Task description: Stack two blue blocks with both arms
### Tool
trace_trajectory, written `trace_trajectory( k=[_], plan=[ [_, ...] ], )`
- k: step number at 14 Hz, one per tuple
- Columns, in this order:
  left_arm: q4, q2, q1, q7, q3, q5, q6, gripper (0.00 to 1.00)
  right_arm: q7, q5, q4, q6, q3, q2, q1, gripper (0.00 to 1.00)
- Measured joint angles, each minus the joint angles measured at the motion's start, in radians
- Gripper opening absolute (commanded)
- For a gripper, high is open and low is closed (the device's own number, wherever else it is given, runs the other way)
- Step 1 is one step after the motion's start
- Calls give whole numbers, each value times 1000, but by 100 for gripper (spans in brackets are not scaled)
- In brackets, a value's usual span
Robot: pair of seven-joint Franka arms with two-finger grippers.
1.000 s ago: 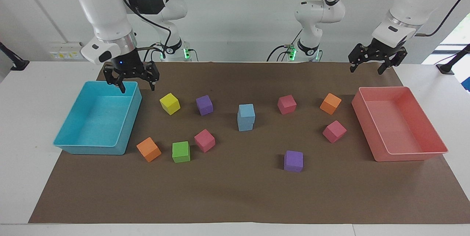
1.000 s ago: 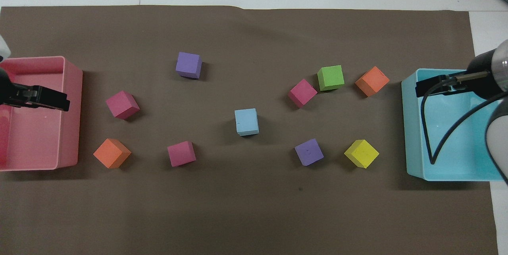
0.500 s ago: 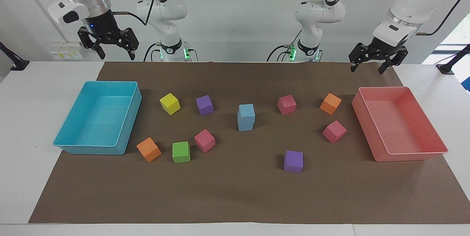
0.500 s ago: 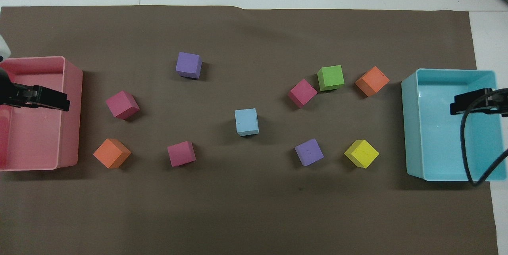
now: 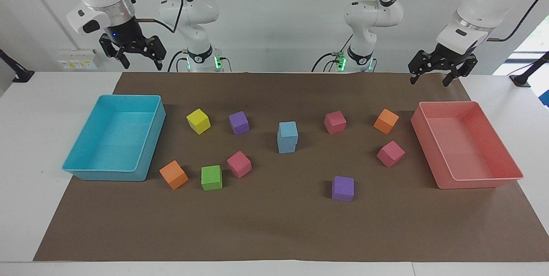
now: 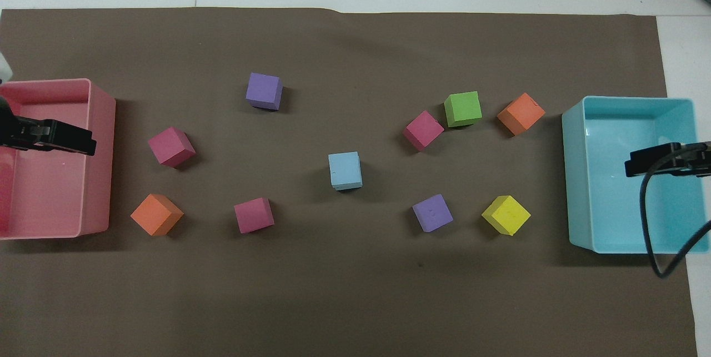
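The two light-blue blocks stand stacked in the middle of the brown mat, the top block (image 5: pixel 288 130) on the bottom block (image 5: pixel 286 146). From above they show as one square (image 6: pixel 345 170). No gripper touches them. My right gripper (image 5: pixel 143 65) is open and empty, raised high over the cyan tray's end nearest the robots; it also shows in the overhead view (image 6: pixel 639 162). My left gripper (image 5: pixel 430 79) is open and empty, raised over the pink tray's end nearest the robots, and shows in the overhead view (image 6: pixel 80 143).
A cyan tray (image 5: pixel 107 174) sits at the right arm's end and a pink tray (image 5: pixel 476 183) at the left arm's end. Loose cubes lie around the stack: yellow (image 5: pixel 198 121), two purple (image 5: pixel 238 122) (image 5: pixel 342 188), green (image 5: pixel 211 177), orange and pink ones.
My right gripper has risen a little, still well above the cyan tray. The left gripper has barely moved. The blue stack has stayed still.
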Motion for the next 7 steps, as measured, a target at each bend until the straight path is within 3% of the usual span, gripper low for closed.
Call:
trace_trajectory(
  k=[7],
  plan=[
    [0,0,1,0,0,0,0,100,-6,0,19,-13,-1,5,0,100]
  ],
)
